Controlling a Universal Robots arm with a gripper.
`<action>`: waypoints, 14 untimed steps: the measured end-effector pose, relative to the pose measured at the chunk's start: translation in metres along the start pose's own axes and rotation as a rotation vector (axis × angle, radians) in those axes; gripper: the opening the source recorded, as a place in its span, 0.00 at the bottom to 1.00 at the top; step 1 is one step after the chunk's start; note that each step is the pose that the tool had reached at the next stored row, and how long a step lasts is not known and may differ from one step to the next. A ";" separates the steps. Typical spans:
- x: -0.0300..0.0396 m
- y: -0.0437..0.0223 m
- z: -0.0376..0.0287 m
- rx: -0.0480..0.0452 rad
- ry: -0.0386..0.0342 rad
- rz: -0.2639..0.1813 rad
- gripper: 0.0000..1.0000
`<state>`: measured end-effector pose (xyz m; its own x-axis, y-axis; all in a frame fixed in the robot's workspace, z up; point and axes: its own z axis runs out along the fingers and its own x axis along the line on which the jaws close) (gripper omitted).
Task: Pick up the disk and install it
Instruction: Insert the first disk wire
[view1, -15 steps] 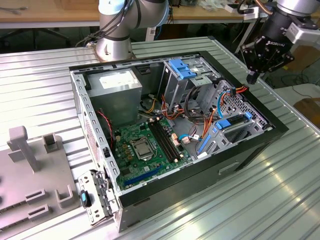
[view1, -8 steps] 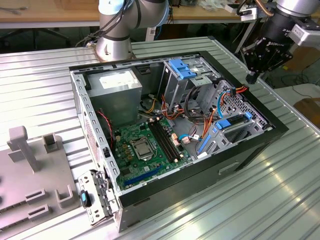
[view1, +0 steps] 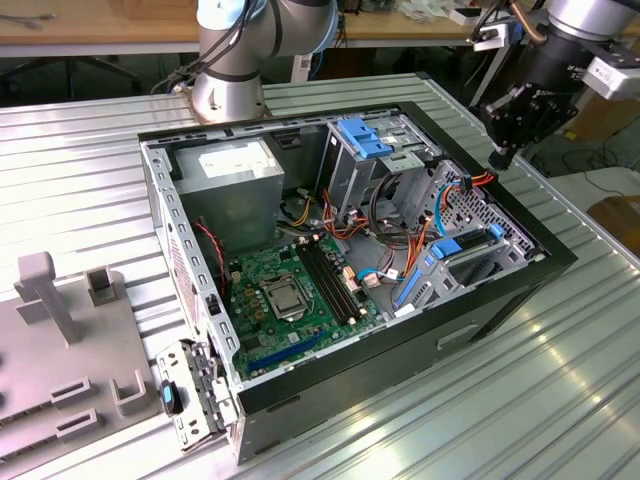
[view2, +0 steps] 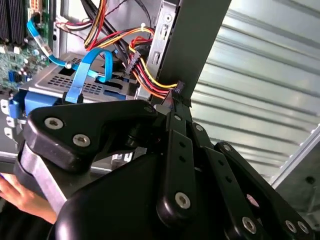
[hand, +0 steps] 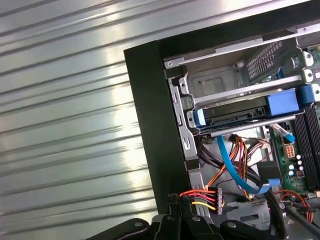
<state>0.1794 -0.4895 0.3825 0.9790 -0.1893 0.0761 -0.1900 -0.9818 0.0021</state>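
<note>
The disk (hand: 235, 114), dark with bright blue rails, lies inside the metal drive bay at the case's corner; its blue rail end (view1: 450, 247) faces the exterior view's left. My gripper (view1: 497, 160) hangs over the far right rim of the open computer case (view1: 500, 300). In both wrist views its black fingers (hand: 179, 202) are shut on a small black power connector (view2: 178, 90) with red, orange and yellow wires. The connector is held just above the case's black wall, apart from the disk.
A grey power-supply box (view1: 235, 170), the green motherboard (view1: 290, 285) and a blue latch on the drive cage (view1: 365, 135) sit in the case. A blue data cable (hand: 230, 165) loops near the bay. A person's hand (view2: 20, 197) is near the case. A grey fixture (view1: 60, 330) stands at the exterior view's left.
</note>
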 end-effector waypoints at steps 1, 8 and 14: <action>0.0000 0.0000 0.0006 -0.0003 0.0004 -0.024 0.11; -0.0022 -0.0099 0.0025 -0.0325 0.0119 -0.048 0.11; -0.0022 -0.0099 0.0028 -0.0603 0.0174 -0.050 0.11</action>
<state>0.1794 -0.4794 0.3795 0.9860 -0.1392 0.0917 -0.1455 -0.9871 0.0663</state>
